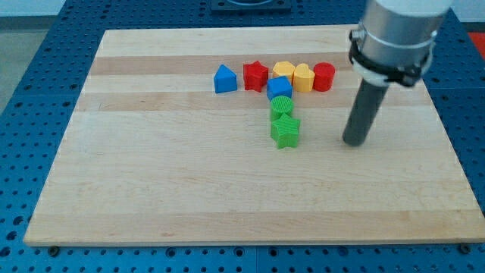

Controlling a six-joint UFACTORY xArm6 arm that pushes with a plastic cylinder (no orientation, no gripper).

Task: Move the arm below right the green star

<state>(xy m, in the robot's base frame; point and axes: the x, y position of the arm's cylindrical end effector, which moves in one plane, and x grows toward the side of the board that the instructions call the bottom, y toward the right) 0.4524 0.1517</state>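
— So where did my tip (354, 142) stand in the camera view?
— Right of the green star (286, 131), well apart, on the table (151, 167). No pincer showed, only the rod.
— And the star?
— Just below the green cylinder (282, 106).

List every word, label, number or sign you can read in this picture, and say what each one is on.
None: there is no readable text in this view.
The wooden board is bare wood.
The blocks, such as the green star and the red star, carry no markings.
The rod, down to my tip at the view's right of the green star, shows no label.
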